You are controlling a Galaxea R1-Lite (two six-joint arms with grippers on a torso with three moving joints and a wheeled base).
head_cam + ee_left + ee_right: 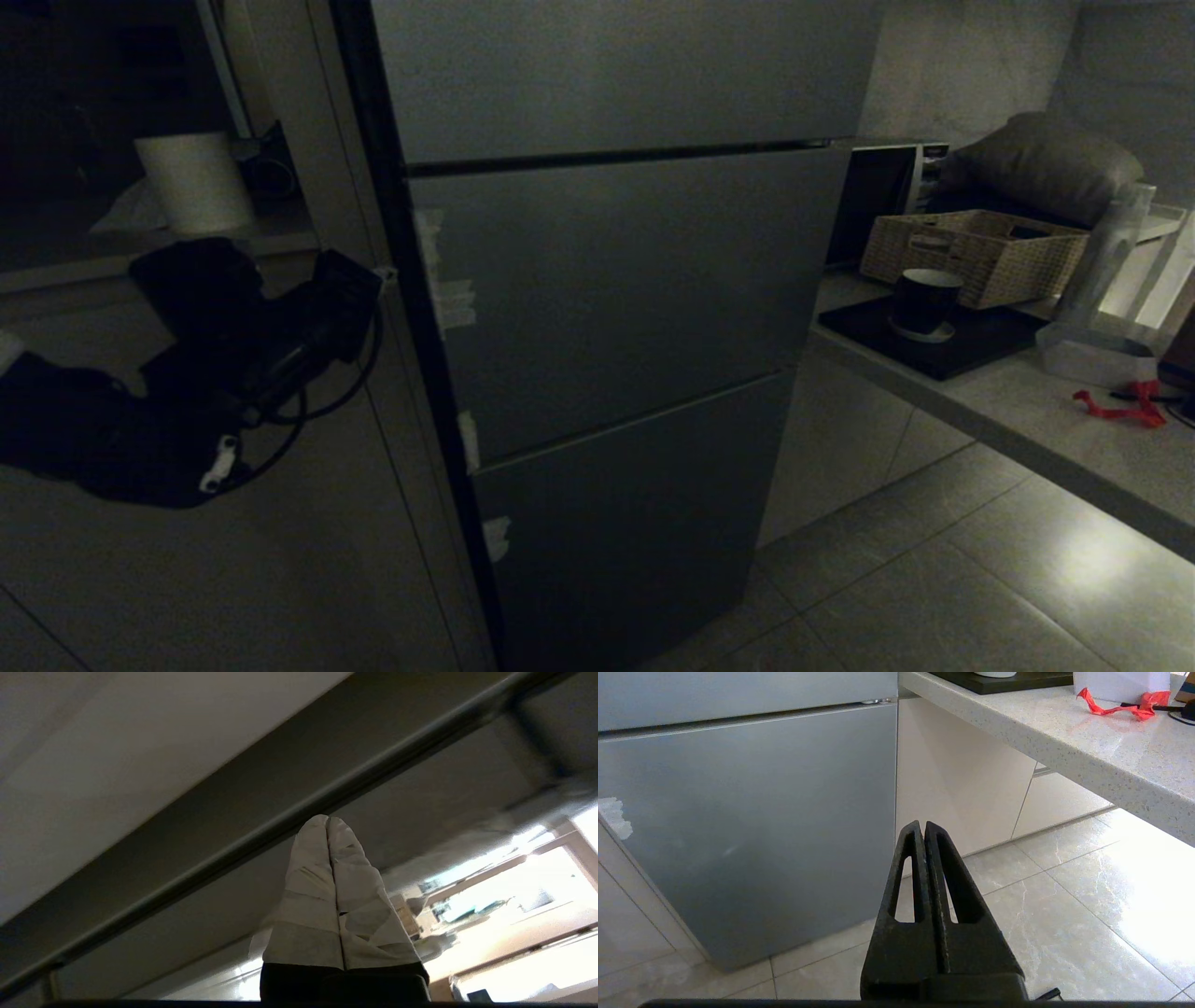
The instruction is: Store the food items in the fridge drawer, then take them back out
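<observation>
Dim kitchen, with the grey fridge (616,308) standing shut in front of me, so the fridge drawer and the food items are hidden from me behind its doors. To the right the table (1018,411) carries a wicker basket (976,254), a dark cup (924,301) and a red scrap (1120,403). My left gripper (328,820) is raised by the fridge's left edge, jaws pressed together, empty. My right gripper (923,824) hangs low over the floor tiles (1064,914), jaws closed on nothing.
</observation>
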